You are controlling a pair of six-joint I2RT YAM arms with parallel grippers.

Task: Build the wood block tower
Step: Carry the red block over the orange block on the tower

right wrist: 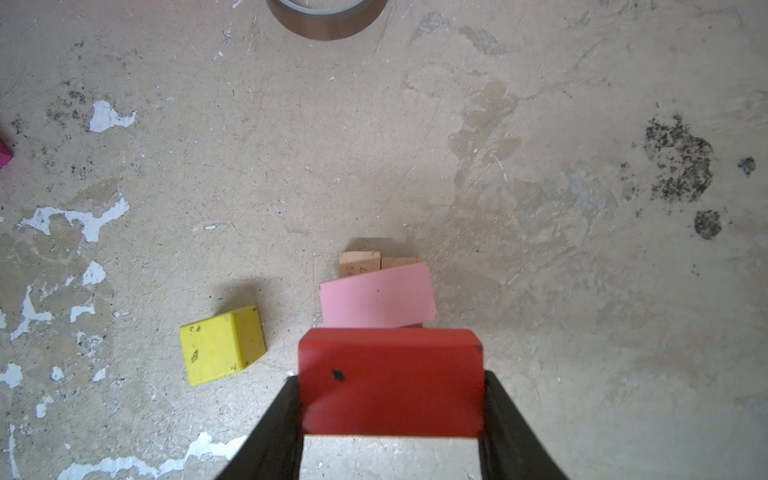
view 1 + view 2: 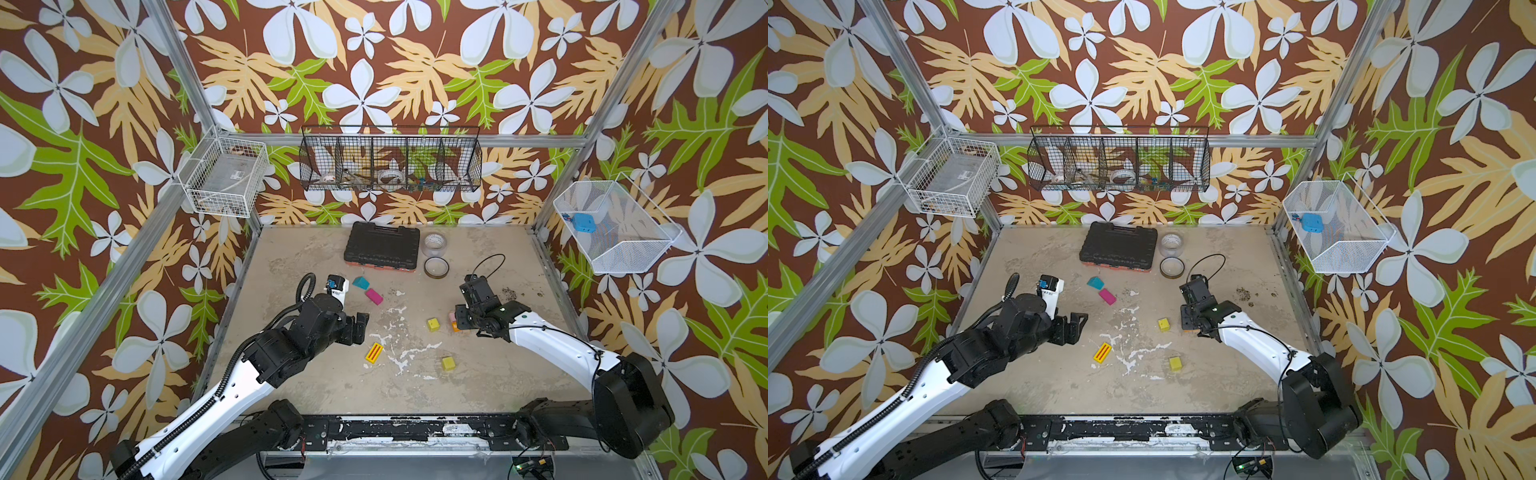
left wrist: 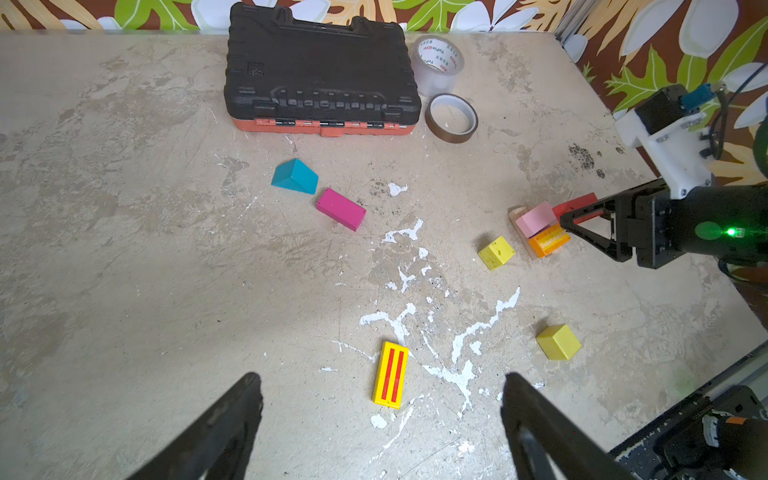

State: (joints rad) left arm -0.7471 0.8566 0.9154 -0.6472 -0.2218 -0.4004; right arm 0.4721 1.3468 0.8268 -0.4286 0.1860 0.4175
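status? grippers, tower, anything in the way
Right gripper shut on red block, beside the tower. Left gripper open, empty. Pink block askew on wood bars. Yellow cube close beside it.

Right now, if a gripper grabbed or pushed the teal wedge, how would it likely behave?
The teal wedge looks like rigid painted wood, so it probably won't flex. Resting on a flat face, it should slide rather than roll. Its sloped face may make a pinch slip; the parallel triangular ends seem a safer grip.
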